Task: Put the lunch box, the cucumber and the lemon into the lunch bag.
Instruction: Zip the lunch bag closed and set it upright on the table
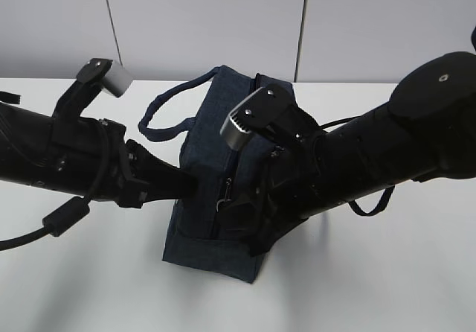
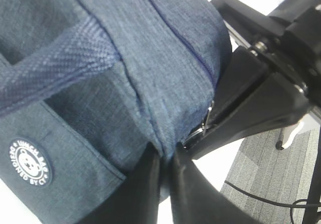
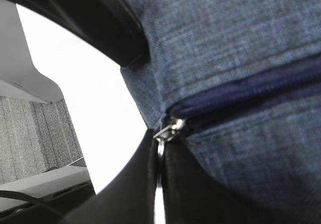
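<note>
The dark navy lunch bag (image 1: 216,123) stands in the middle of the white table, with both grippers at its near end. My left gripper (image 1: 192,185) is shut on a fold of the bag's fabric (image 2: 150,58) at the end corner (image 2: 166,153). My right gripper (image 3: 159,148) is shut on the silver ring pull (image 3: 168,128) at the end of the closed zipper (image 3: 241,91). The same pull (image 2: 203,128) shows in the left wrist view beside the right gripper's black fingers (image 2: 251,108). The lunch box, the cucumber and the lemon are out of view.
One loop handle (image 1: 160,112) lies out to the bag's left and the arm's own black cable hangs under the right arm. A white round logo (image 2: 30,170) sits on the bag's side. The white table (image 1: 89,287) ends at a grey wall behind.
</note>
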